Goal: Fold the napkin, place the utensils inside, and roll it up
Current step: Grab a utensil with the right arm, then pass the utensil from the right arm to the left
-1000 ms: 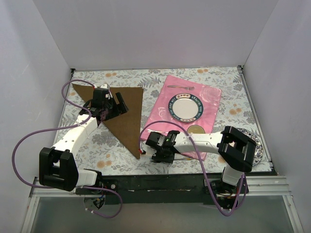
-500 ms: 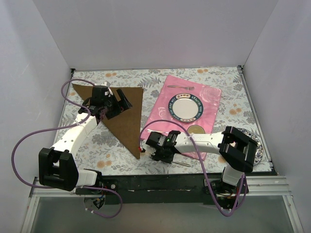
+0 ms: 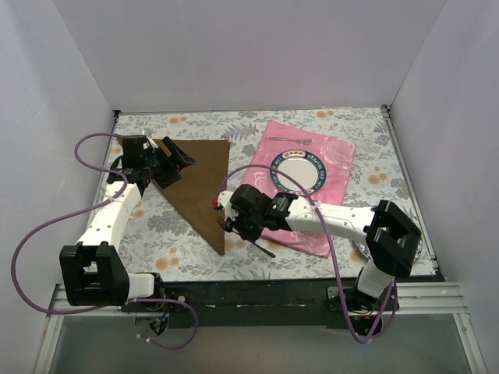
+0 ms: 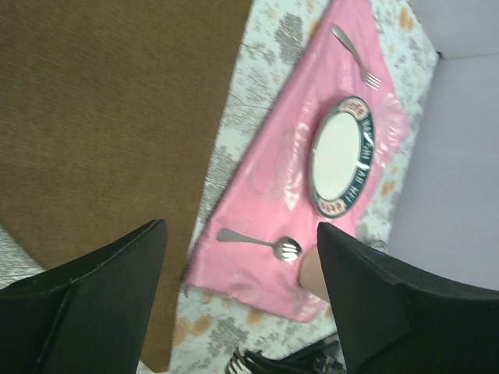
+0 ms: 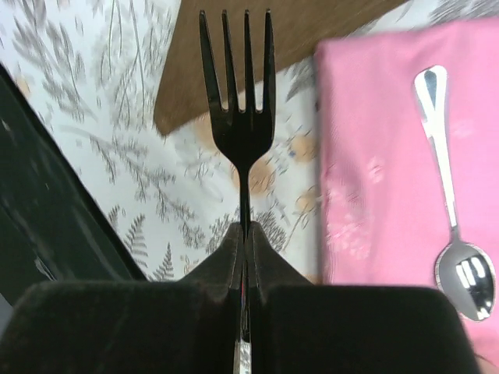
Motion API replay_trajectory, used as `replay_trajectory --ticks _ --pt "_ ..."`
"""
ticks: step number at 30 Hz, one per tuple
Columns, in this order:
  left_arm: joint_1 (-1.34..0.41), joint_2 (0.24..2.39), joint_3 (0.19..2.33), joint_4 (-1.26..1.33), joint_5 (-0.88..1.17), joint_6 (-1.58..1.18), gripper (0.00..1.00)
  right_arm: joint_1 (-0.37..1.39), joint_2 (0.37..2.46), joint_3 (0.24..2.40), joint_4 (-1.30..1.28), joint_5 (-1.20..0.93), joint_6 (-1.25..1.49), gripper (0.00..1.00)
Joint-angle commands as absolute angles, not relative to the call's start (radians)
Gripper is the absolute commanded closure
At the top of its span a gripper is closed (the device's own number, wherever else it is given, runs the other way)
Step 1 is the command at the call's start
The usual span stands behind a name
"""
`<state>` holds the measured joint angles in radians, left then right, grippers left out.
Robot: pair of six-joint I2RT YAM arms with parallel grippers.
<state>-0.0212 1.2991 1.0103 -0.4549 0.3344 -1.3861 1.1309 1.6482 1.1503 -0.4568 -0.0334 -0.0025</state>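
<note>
The right hand (image 5: 243,234) is clenched on the slim metal fork (image 5: 238,148) beside the near tip of the dark brown cloth napkin (image 3: 199,183). The left hand (image 4: 242,227) hangs released above it. Lay the fork flat mid-napkin, then let go.

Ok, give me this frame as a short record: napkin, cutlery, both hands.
napkin: brown triangle, flat on table
left hand: open, above napkin, empty
right hand: shut on fork, tines toward napkin's near corner
spoon: on pink mat, near plate
second fork: at mat's far edge
stage: no cutlery on napkin yet
</note>
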Motion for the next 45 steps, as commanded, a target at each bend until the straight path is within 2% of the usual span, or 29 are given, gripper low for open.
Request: replay_trajectory --ticks 1,7,9,14,19,20,24,30,36,39,40,41,42,45 --pt "-0.017 1.247 0.947 -0.382 0.563 -1.4 0.28 1.056 1.647 1.233 -0.373 -0.078 0.097 0.99" --pt "-0.024 1.223 0.801 -0.233 0.738 -1.446 0.36 1.005 1.695 1.333 -0.39 -0.078 0.175 0.99" --pt "-0.038 1.215 0.781 -0.2 0.755 -1.448 0.34 1.0 1.715 1.361 -0.4 -0.084 0.182 0.99" --pt "-0.143 1.226 0.756 -0.169 0.741 -1.454 0.24 0.977 1.749 1.43 -0.432 -0.087 0.204 0.99" --pt "-0.155 1.201 0.741 -0.164 0.677 -1.468 0.29 0.962 1.756 1.454 -0.437 -0.1 0.21 0.99" --pt "-0.156 1.203 0.741 -0.161 0.678 -1.471 0.35 0.962 1.758 1.462 -0.437 -0.104 0.21 0.99" --pt "-0.167 1.229 0.75 -0.158 0.672 -1.467 0.49 0.957 1.763 1.474 -0.439 -0.123 0.212 0.99" --pt "-0.169 1.25 0.778 -0.173 0.658 -1.437 0.52 0.956 1.772 1.489 -0.442 -0.161 0.213 0.99" --pt "-0.169 1.267 0.813 -0.219 0.623 -1.393 0.72 0.956 1.773 1.493 -0.44 -0.189 0.219 0.99" --pt "-0.169 1.285 0.865 -0.276 0.553 -1.33 1.0 0.956 1.77 1.485 -0.44 -0.213 0.229 0.99" --pt "-0.169 1.29 0.908 -0.299 0.529 -1.28 1.0 0.954 1.763 1.479 -0.445 -0.212 0.232 0.95" --pt "-0.169 1.299 0.932 -0.333 0.503 -1.246 1.0 0.94 1.755 1.473 -0.462 -0.212 0.239 0.88" --pt "-0.169 1.334 0.969 -0.374 0.459 -1.206 1.0 0.93 1.744 1.465 -0.465 -0.212 0.239 0.72" --pt "-0.163 1.37 1.038 -0.445 0.338 -1.105 1.0 0.887 1.666 1.396 -0.482 -0.167 0.235 0.57"
